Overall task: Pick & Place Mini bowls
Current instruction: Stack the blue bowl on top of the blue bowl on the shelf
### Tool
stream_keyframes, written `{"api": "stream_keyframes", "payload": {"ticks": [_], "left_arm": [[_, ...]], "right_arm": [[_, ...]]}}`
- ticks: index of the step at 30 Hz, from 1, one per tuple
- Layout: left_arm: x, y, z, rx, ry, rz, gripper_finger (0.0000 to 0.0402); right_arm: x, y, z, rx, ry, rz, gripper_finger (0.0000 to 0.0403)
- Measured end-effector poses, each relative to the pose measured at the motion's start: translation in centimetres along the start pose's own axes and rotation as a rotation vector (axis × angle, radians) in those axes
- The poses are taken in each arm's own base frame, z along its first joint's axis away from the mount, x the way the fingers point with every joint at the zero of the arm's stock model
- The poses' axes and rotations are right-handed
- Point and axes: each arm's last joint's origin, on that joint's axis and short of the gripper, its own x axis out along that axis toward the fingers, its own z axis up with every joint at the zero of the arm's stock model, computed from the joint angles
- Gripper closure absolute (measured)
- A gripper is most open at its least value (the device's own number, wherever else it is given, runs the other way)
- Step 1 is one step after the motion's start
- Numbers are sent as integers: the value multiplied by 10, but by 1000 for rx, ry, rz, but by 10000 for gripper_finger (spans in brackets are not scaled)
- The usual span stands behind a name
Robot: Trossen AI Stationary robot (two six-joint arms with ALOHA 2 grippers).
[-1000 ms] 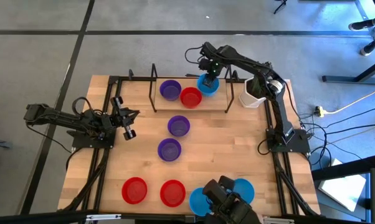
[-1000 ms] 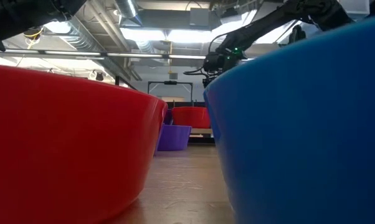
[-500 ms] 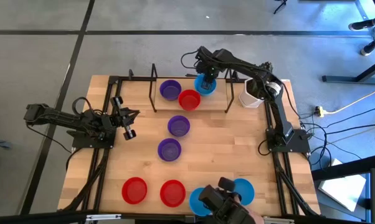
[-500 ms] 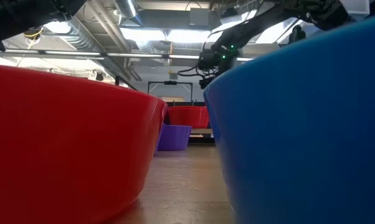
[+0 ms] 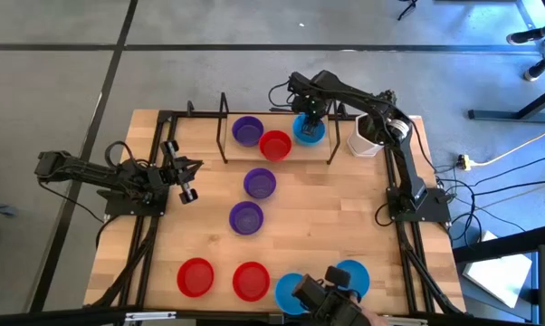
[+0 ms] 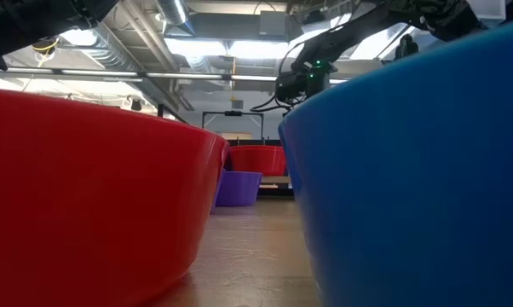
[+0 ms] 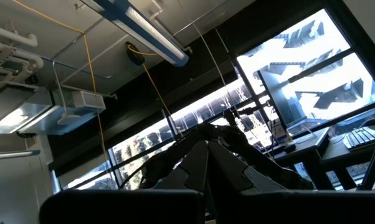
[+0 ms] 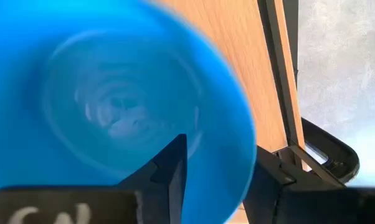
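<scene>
My right gripper is at the table's far side, part open around the wall of a light blue mini bowl that fills the right wrist view. Beside it, a red bowl and a purple bowl sit bottom down on the wood. Two more purple bowls sit mid-table. Two red bowls and two blue ones sit at the near edge. My left gripper waits shut at the left, with its fingers pointing up into the room. My right gripper has the blue bowl's wall between its open fingers near the rim, one finger inside the bowl and the other outside. The fingers come from above, pointing steeply down. Whether the bowl's bottom is clear of the table does not show.
A black metal rack frames the far bowls. A white pot stands right of the far blue bowl. In the low view the near red bowl and near blue bowl block most of the table. A dark device sits at the near edge.
My right gripper has pushed the blue bowl a little toward the table's right and near side, and its wrist has tipped. The bowl's wall stays between its part-open fingers. The far red bowl has shifted slightly to the near side; the other bowls lie as before.
</scene>
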Motion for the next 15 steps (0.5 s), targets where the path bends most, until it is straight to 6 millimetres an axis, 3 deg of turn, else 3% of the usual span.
{"api": "stream_keyframes", "payload": {"ticks": [15], "left_arm": [[0,0,0,0,1,0,399]], "right_arm": [[-1,6,10,-47,-77,-24,280]]}}
